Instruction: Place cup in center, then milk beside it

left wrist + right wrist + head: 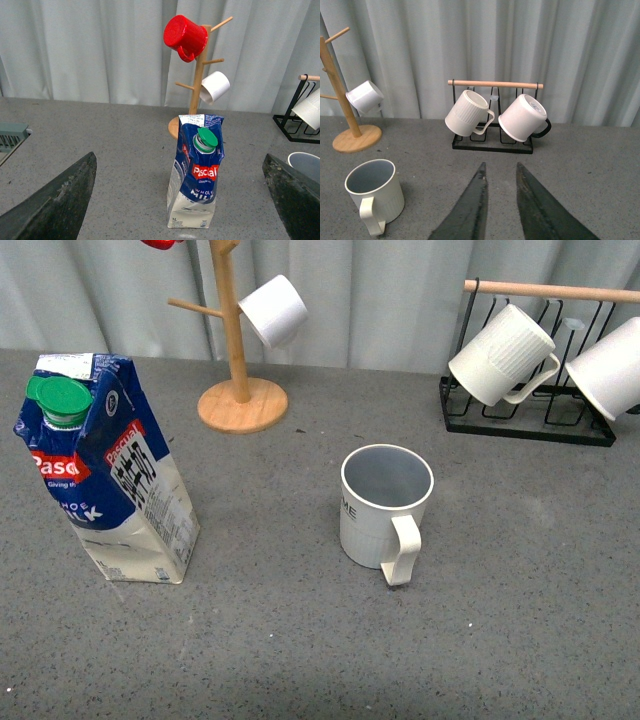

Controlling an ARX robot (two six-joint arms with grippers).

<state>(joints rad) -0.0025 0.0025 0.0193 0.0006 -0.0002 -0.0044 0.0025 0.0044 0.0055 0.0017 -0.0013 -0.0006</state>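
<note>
The left end effector (180, 200) is spread wide, holding nothing. The right end effector (500, 200) is nearly closed, empty. The plain white cup (385, 510) stands mid grey tabletop (300, 640). The blue-and-white milk carton (105, 475) stands well left.

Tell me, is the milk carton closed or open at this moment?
Closed. The green screw cap sits on the spout of the milk carton in both the front and left wrist views. The carton stands upright on the table.

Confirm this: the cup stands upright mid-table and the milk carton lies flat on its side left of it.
Wrong on one count: the milk carton stands upright, leaning a little, not flat on its side, as the front view shows. The cup does stand upright mid-table, right of it.
</note>
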